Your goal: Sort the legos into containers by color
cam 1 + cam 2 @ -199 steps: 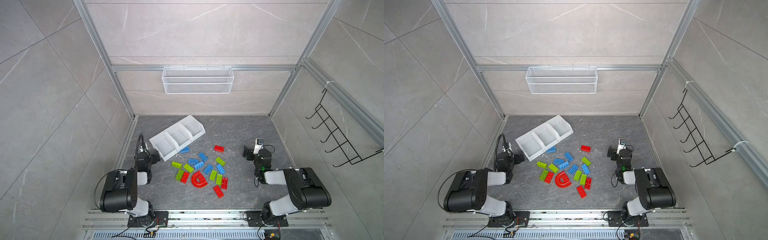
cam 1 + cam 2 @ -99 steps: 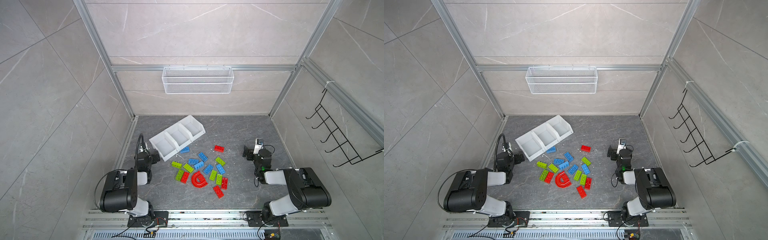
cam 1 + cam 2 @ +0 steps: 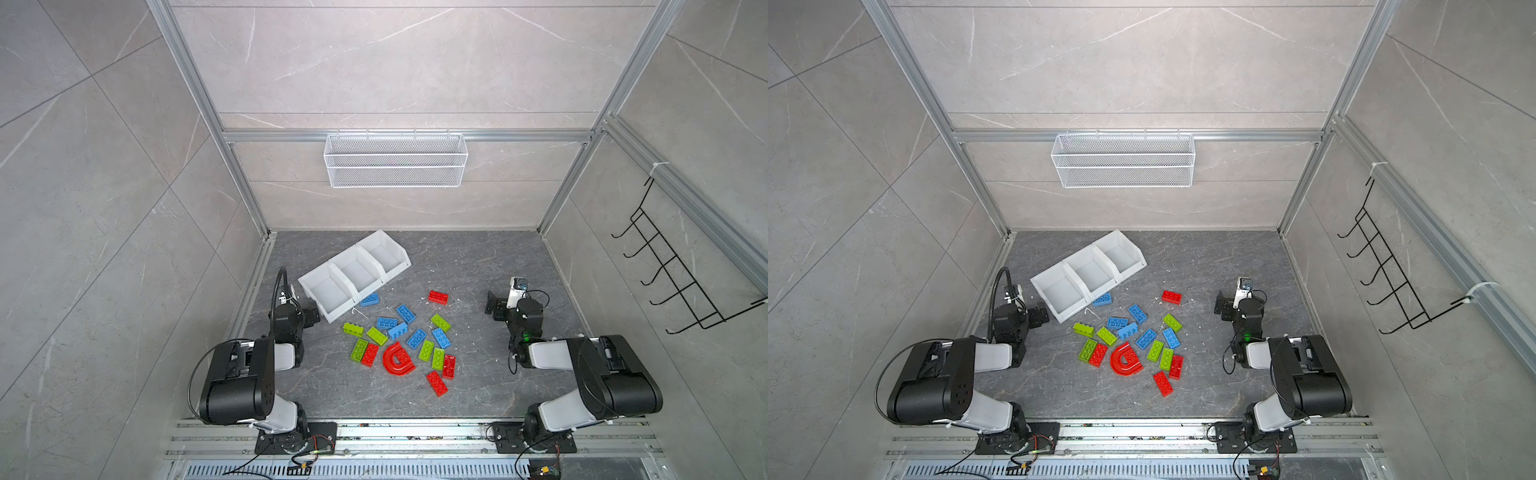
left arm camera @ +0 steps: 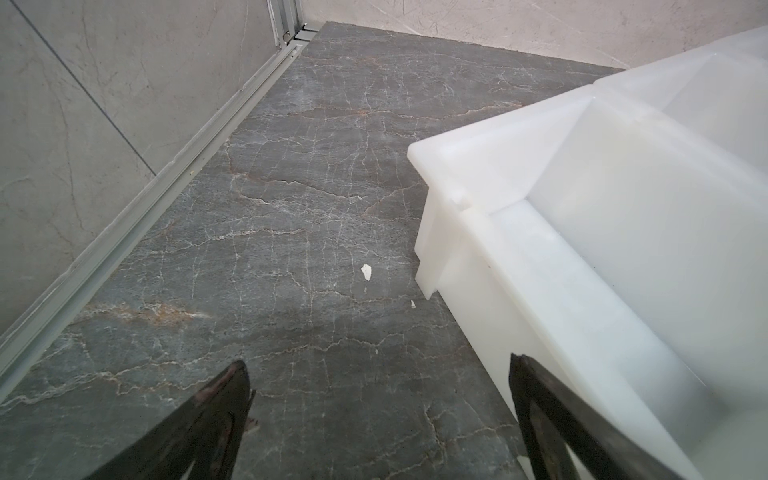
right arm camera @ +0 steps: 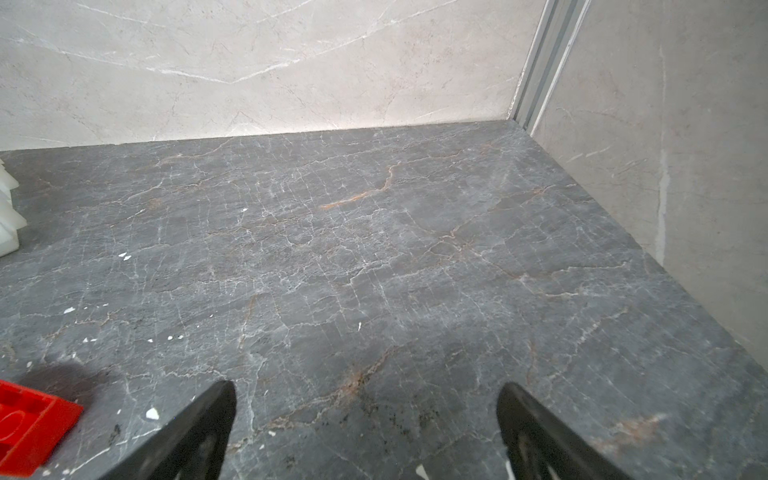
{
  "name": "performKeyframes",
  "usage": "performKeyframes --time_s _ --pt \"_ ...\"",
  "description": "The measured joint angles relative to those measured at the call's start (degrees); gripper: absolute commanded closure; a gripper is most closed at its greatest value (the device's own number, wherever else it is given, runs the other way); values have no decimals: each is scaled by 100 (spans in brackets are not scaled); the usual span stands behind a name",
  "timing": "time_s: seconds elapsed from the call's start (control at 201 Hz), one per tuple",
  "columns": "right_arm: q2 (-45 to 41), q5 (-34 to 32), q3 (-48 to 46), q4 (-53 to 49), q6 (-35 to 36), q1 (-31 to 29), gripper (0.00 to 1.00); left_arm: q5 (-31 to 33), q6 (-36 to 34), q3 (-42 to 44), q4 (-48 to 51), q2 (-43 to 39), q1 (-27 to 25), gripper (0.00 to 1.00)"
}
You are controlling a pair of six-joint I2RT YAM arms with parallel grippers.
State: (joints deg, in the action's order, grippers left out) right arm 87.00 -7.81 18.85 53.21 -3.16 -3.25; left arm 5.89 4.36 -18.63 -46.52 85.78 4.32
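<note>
Top view: the bricks [image 3: 399, 340], blue, green and red, lay loose mid-table. The three joined bins [image 3: 330, 289], at 11 o'clock of them, were empty. A lone red brick [image 3: 438, 296] sat at 9 o'clock of the right gripper [image 3: 494, 307], long axis roughly 9-to-3. The right arm looked nearer.

Left wrist: the left gripper [image 4: 378, 365] was wide and empty, just beside the end bin's wall; contact unclear.

Right wrist: the jaws were wide and empty over bare table [image 5: 374, 249], with the red brick's corner outside them.
</note>
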Motion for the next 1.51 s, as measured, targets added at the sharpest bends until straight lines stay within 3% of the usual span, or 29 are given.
performKeyframes --time_s 0.219,0.368,0.453,0.552,0.662,0.781,0.951,1.15,1.508 --pt "-35 -122 17 -94 9 -48 7 81 -28 -55 103 -13 -33 0" --pt "-940 -658 321 -1182 168 -643 7 560 157 -758 1585 -446 -59 3" --pt "-1628 -579 741 -1996 -26 -876 12 824 334 -1279 2564 -907 -160 3" --pt "-2208 -389 1545 -3165 -481 -1110 12 1180 688 -1928 3764 -1679 -645 3" --pt "-2671 -208 2024 -4009 -1108 -1740 18 1368 1126 -2975 4911 -2100 -1558 2" --pt "-2887 -31 1941 -4542 -1812 -2527 19 1248 1587 -4118 5608 -1635 -2218 1" --pt "-2907 295 1803 -5106 -2218 -3307 19 1128 2026 -4505 6050 -667 -2286 1" --pt "-3364 452 1440 -5482 -2452 -3510 19 883 2243 -5075 6494 621 -2264 3" --pt "-3788 507 1370 -6074 -2409 -3510 16 337 2538 -5628 6450 1853 -1939 12"
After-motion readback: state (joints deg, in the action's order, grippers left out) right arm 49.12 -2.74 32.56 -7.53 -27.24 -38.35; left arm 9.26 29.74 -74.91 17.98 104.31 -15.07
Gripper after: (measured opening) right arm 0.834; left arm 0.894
